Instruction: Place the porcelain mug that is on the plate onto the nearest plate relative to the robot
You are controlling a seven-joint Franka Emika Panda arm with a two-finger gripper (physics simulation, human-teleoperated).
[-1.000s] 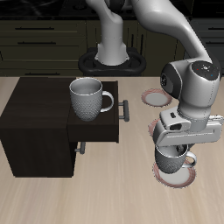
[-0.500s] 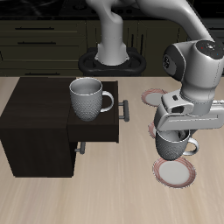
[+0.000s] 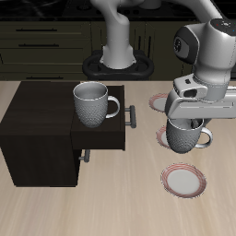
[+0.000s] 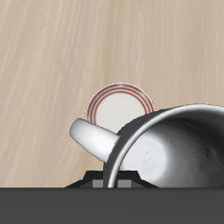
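Observation:
My gripper [image 3: 190,121] is shut on the rim of the porcelain mug [image 3: 183,137], a dimpled greyish-white mug hanging in the air above the table. The plate [image 3: 184,180] nearest the table's front edge lies bare, white with a pinkish-brown rim, below and in front of the mug. A second plate [image 3: 206,138] peeks out from behind the mug. A third plate [image 3: 159,100] lies farther back, towards the robot's base, partly hidden by the arm. In the wrist view the mug [image 4: 179,144] with its loop handle [image 4: 92,136] fills the foreground, and one plate [image 4: 118,106] lies on the table beyond it.
A dark cabinet [image 3: 37,129] stands beside the plates, with its drawer [image 3: 101,138] pulled open towards them. In the open drawer sits a similar, larger-looking dimpled mug [image 3: 92,103]. The robot's base [image 3: 115,63] is at the back.
The gripper has lifted the porcelain mug off the front plate and carried it upward and towards the back. That plate now lies bare.

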